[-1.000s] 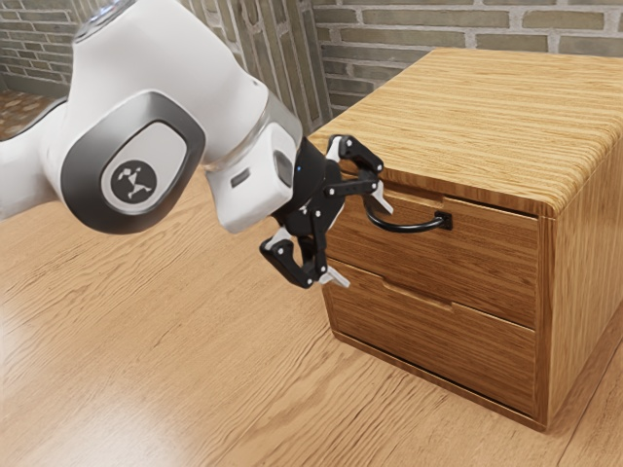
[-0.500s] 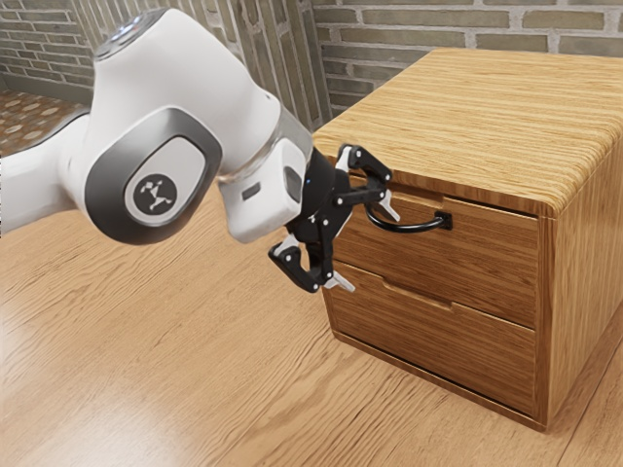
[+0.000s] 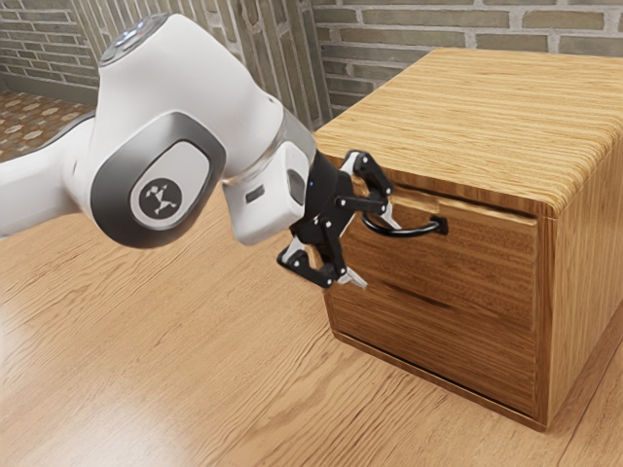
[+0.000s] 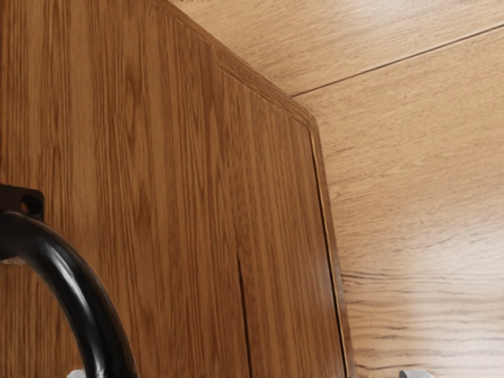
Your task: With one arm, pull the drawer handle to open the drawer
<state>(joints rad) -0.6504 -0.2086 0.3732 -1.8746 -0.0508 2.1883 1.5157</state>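
Note:
A wooden cabinet (image 3: 487,117) stands on the floor at the exterior view's right. Its top drawer front (image 3: 467,258) carries a black curved handle (image 3: 407,231) and looks about flush with the cabinet face. My gripper (image 3: 372,251) is open at the handle's left end. The upper finger (image 3: 375,185) lies over that end and the lower finger (image 3: 326,268) hangs against the cabinet's front corner. Both fingers stand wide apart and hold nothing. In the wrist view the handle (image 4: 75,295) curves close under the hand, in front of the drawer front (image 4: 173,197).
A lower drawer front (image 3: 438,341) sits beneath the top one. Wooden floor (image 3: 175,370) spreads to the exterior view's left and in front of the cabinet. A brick wall (image 3: 419,29) runs behind it.
My hand has moved toward the exterior view's right, up to the cabinet front and the handle's left end. The fingers have stayed open.

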